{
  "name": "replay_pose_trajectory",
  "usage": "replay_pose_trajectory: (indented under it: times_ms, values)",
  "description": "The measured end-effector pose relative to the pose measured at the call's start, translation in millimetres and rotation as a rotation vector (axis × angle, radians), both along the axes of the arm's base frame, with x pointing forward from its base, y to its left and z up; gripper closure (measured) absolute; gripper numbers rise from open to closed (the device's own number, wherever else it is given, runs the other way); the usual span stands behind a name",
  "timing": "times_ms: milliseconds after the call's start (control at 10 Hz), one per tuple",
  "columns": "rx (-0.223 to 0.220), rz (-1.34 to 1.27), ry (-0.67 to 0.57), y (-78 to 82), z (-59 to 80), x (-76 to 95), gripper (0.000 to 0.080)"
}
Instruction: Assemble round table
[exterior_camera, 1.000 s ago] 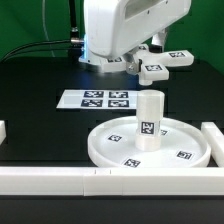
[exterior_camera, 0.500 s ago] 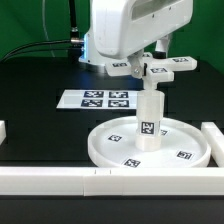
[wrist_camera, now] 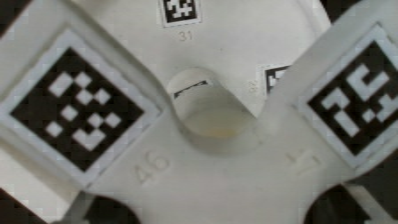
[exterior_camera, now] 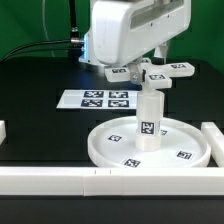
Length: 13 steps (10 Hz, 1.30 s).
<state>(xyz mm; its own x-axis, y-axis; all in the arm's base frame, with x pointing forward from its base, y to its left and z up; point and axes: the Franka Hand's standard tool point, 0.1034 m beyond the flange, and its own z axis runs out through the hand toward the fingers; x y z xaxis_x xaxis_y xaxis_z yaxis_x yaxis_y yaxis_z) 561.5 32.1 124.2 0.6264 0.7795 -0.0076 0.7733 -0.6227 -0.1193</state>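
The large white rimmed disc (exterior_camera: 100, 150) lies at the front of the black table. The short cylinder leg (exterior_camera: 149, 120) stands upright on its centre. My gripper (exterior_camera: 150, 66) is mostly hidden under the white arm head. It is shut on the flat, lobed foot piece (exterior_camera: 162, 72) and holds it level just above the leg's top. I cannot tell whether the two touch. In the wrist view the foot piece (wrist_camera: 196, 110) fills the picture, with tags on its lobes and the leg's top showing between them. My fingers show at the bottom edge there.
The marker board (exterior_camera: 105, 99) lies flat behind the disc, toward the exterior view's left. Long white border bars run along the front (exterior_camera: 50, 180) and the right side (exterior_camera: 214, 140). A short white bar end (exterior_camera: 3, 130) shows at the left edge.
My gripper has carried the foot piece slightly down over the leg's top. The disc and leg have not moved.
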Motion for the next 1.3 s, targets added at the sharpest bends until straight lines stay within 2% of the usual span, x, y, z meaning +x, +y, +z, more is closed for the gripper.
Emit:
replay_pose_trajectory:
  times_ms: [400,1300]
  values:
    - [-0.001,-0.003,-0.026,2.0,0.0,4.4,0.0353]
    - [-0.001,-0.010,-0.028,1.8,0.2,1.8,0.0353]
